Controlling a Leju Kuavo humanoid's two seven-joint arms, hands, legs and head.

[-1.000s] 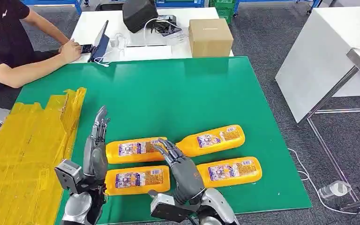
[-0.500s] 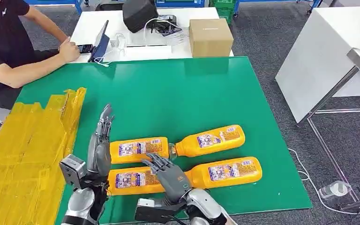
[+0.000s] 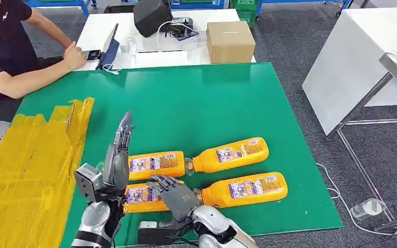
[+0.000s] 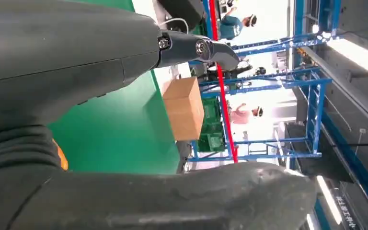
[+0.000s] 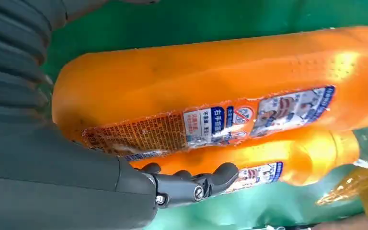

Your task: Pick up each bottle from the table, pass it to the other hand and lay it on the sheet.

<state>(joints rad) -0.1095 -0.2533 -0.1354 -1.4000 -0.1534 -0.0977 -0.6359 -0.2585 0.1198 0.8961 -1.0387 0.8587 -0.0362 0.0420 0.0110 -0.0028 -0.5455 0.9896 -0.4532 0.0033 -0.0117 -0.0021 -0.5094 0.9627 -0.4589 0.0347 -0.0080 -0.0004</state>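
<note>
Near the green table's front edge [image 3: 269,227], right hand [image 3: 174,195] spread over a bottle [image 3: 140,196], ungripped; left hand [image 3: 118,160] open.

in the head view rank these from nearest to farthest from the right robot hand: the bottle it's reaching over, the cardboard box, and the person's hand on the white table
From the right robot hand:
1. Near-left bottle, directly under its fingers at the green mat's near edge.
2. Person's hand, far left on the white table.
3. Cardboard box, far side, slightly right. It is close to the person's hand in distance, so this order is not certain.
</note>
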